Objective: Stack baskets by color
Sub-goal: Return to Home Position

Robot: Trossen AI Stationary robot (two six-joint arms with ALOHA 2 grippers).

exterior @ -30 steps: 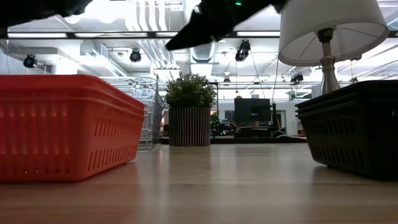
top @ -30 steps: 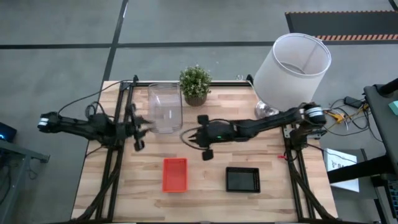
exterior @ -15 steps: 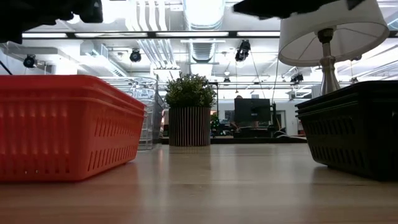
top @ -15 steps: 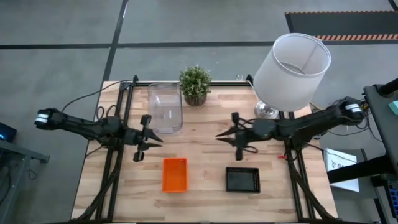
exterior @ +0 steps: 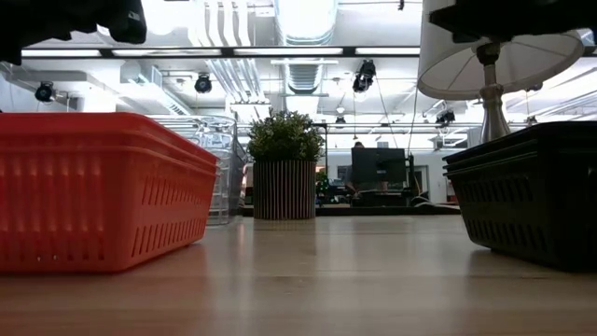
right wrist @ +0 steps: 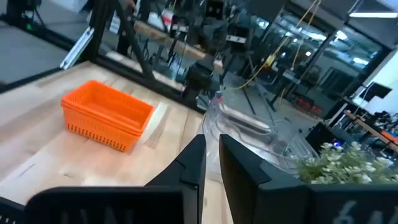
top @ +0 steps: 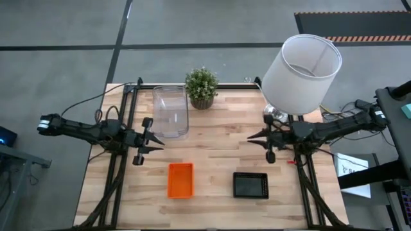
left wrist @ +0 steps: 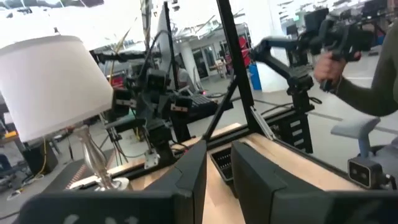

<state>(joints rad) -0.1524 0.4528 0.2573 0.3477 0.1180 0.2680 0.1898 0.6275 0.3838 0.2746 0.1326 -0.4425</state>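
orange basket stack (top: pixel 180 180) x1 | blk perforated basket stack (top: pixel 250 185) x1 | clear basket stack (top: pixel 170 112) x1 | potted plant (top: pixel 201 85) x1 | lamp (top: pixel 302 65) x1 | robot arms (top: pixel 90 130) x2

The wooden table (top: pixel 218 154) carries five things. Along its far edge stand the clear baskets (top: pixel 171 112) at left, the potted plant (top: pixel 201 86) just beside them, and the lamp (top: pixel 302 74) at the far right corner. Nearer, set apart from each other, sit the orange baskets (top: pixel 180 180) on the left and the black baskets (top: pixel 250 185) on the right.
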